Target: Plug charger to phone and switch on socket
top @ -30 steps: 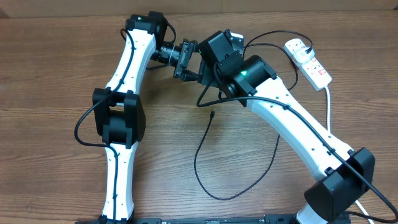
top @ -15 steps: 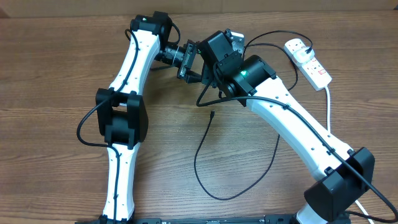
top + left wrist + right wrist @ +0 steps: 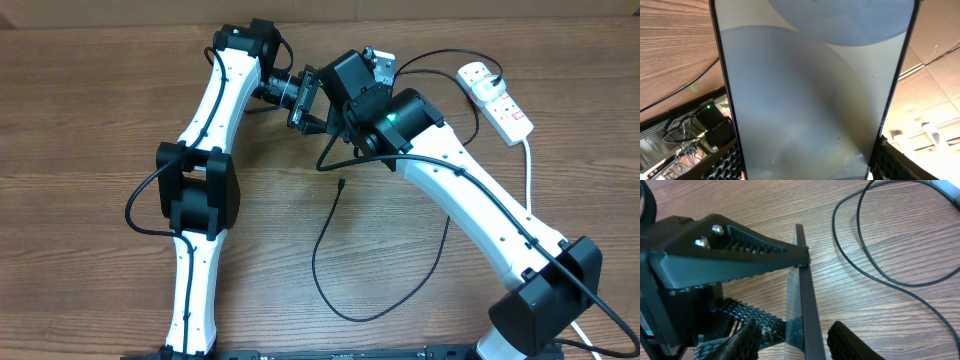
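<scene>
Holds the phone [image 3: 810, 95] clear of the bench [image 3: 80, 120], up at the far middle between the two arms. Pinches it across its long edges with the left claw [image 3: 811, 161], shut firmly on it, and turns it edge-on toward the right claw [image 3: 801, 342]. Seems to present it this way either to free a short end for the plug or to pass it across; cannot tell which. Straddles the thin edge with the right claw, only part-open, with a gap showing on one side and no firm grip to be seen. Leaves the charger [image 3: 322, 255] slack on the bench in a long loop, with its connector tip [image 3: 342, 183] lying loose just below the claws, touched by neither. Finds the socket [image 3: 497, 97] well apart at the far right, seemingly already fed by the cable's other end. Calls, by the look of it, for a settled hold on the phone first, and only then a reach down for the tip.
</scene>
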You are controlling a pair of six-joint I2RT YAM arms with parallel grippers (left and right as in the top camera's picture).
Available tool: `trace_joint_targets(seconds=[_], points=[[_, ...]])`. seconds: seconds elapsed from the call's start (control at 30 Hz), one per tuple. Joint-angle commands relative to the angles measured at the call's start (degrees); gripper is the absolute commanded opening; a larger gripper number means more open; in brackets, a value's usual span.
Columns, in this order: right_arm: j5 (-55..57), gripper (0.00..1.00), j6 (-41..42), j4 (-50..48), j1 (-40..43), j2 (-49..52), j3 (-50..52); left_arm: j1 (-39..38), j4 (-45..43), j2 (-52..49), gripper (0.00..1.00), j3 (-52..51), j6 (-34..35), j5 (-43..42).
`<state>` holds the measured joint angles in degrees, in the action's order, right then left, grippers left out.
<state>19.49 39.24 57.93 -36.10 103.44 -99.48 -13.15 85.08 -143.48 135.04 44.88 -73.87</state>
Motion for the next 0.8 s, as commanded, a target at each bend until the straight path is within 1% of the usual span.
trace_joint_targets(seconds=[0.0, 0.1, 0.27, 0.37, 0.5, 0.77], points=[[1.0, 0.43, 0.4, 0.0, -0.2, 0.3, -1.0, -0.4, 0.0, 0.3, 0.54, 1.5, 0.1, -3.3], [1.0, 0.4, 1.3, 0.1, -0.2, 0.3, -1.0, -0.4, 0.0, 0.3, 0.54, 1.5, -0.1, -3.5], [1.0, 0.38, 1.3, 0.1, -0.2, 0.3, -1.0, -0.4, 0.0, 0.3, 0.54, 1.5, -0.3, -3.7], [0.9, 0.34, 1.3, 0.2, -0.2, 0.3, -1.0, -0.4, 0.0, 0.3, 0.54, 1.5, -0.3, -3.8], [0.8, 0.3, 1.3, 0.3, -0.2, 0.3, -1.0, -0.4, -0.1, 0.3, 0.54, 1.5, -0.3, -4.2], [0.8, 0.28, 1.5, 0.3, -0.2, 0.3, -1.0, -0.4, 0.0, 0.3, 0.55, 1.5, -0.3, -4.4]])
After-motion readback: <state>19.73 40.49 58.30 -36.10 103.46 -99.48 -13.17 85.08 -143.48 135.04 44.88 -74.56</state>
